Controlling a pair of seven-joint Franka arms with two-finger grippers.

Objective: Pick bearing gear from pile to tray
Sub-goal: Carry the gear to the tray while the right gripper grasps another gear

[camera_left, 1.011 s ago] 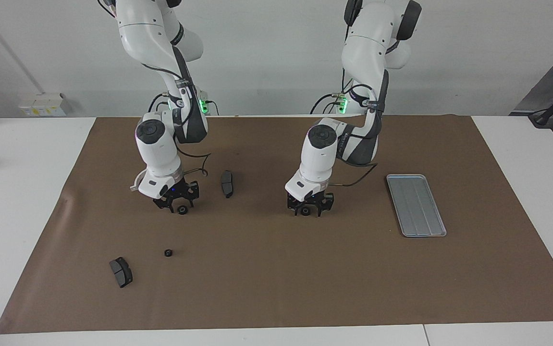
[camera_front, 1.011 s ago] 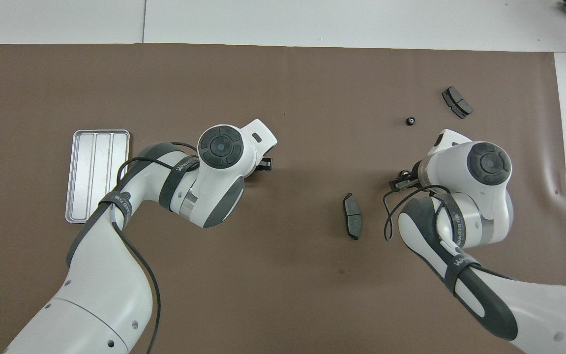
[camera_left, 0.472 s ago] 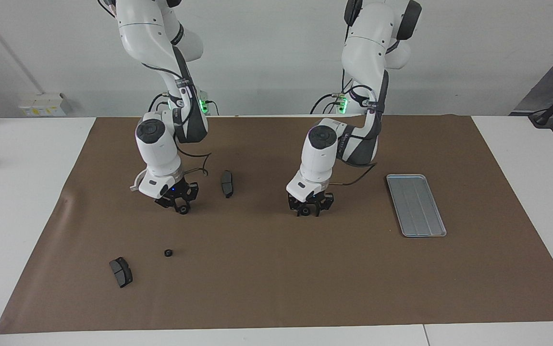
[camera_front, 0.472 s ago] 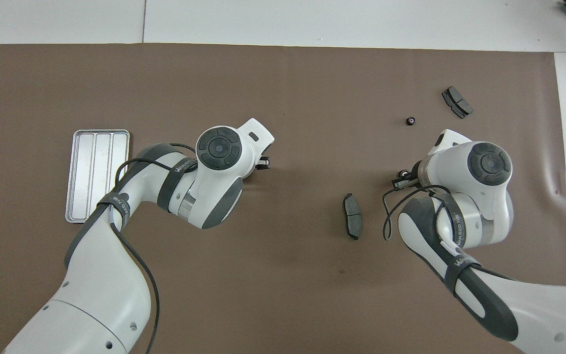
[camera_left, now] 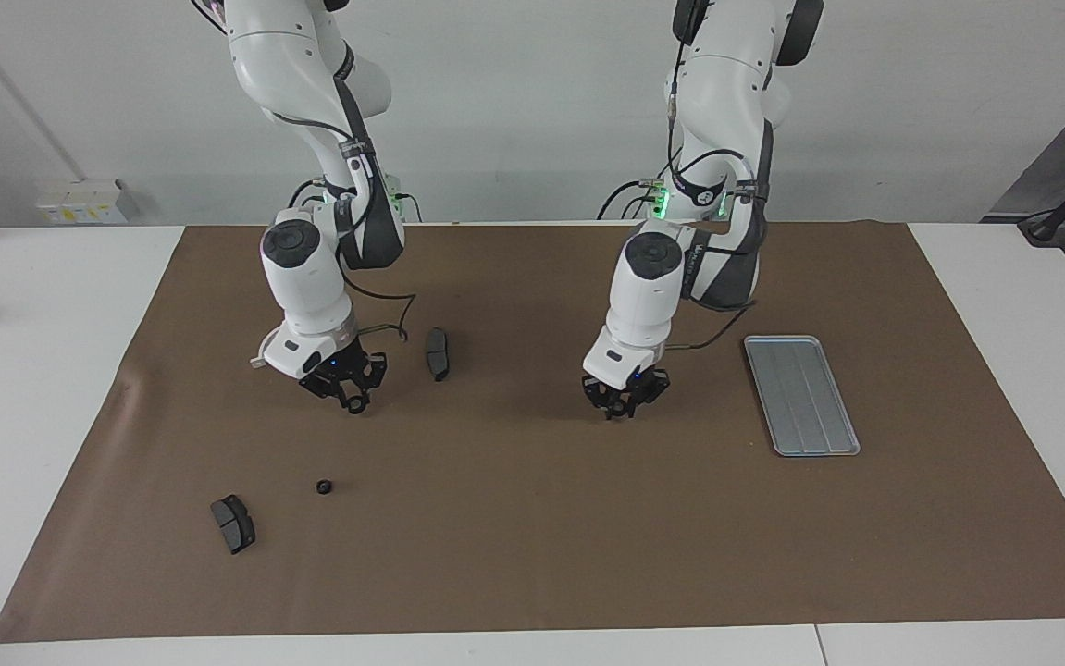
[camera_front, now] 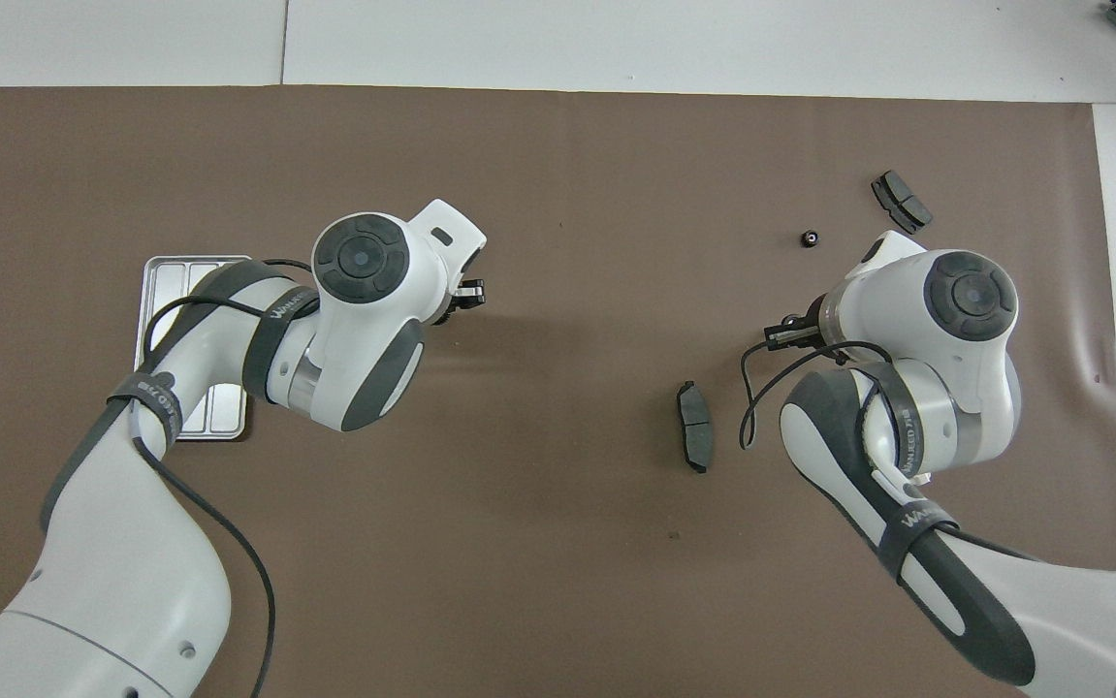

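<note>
Both my grippers have come up off the mat point(camera_left: 532, 555) since a second ago, and each gear they straddled is gone from it.

Count: 3 gears, 2 pads, 1 tray.

- Pad 1 point(camera_left: 233, 524): toward the right arm's end, farthest from me.
- Gear point(camera_left: 325, 486): loose on the mat, near pad 1.
- Right gripper point(camera_left: 350, 403): low over the mat, pinched narrow on a second gear.
- Pad 2 point(camera_left: 438, 353): beside the right gripper, apart from it.
- Left gripper point(camera_left: 622, 412): over the mat between pad 2 and the tray, clamped narrow on the third gear.
- Tray point(camera_left: 801, 395): toward the left arm's end.
</note>
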